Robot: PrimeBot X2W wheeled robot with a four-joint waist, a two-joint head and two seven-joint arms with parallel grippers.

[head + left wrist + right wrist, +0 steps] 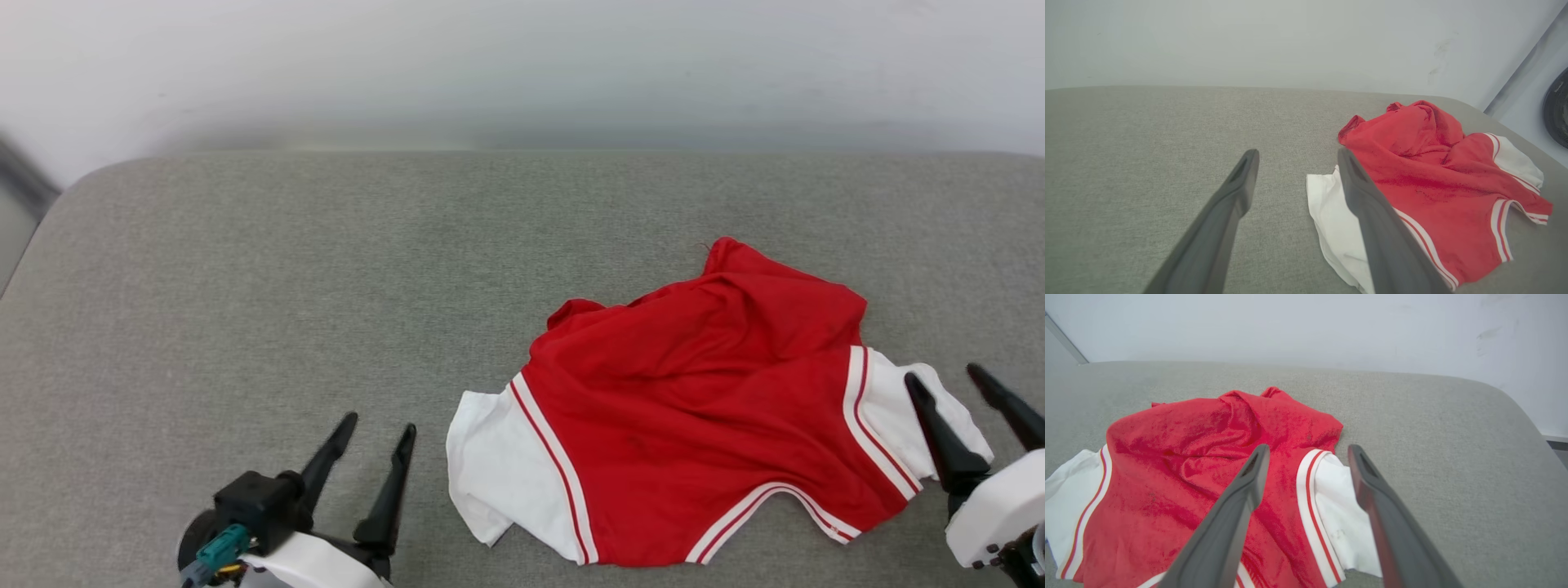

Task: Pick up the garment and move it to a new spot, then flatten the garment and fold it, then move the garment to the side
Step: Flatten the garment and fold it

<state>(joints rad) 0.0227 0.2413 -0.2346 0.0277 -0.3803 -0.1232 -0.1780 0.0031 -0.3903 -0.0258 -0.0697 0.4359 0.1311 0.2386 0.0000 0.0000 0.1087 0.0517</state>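
The garment [694, 408] is a red shirt with white sleeves and red-white striped trim, lying crumpled on the grey cushioned surface [326, 261], right of centre. No lettering shows. My left gripper [380, 429] stands open at the lower left, a little left of the garment's white left sleeve [498, 465], apart from it. In the left wrist view the garment [1433, 175] lies beyond and right of my left gripper [1296, 157]. My right gripper [947, 377] is open above the white right sleeve [894, 416]; in its wrist view the right gripper [1308, 451] spreads over that sleeve [1339, 510], empty.
A pale wall [522, 65] rises behind the surface. The surface's rounded left corner [73, 188] and edge fall away at the far left. A dark round object [1557, 110] shows beyond the surface's edge in the left wrist view.
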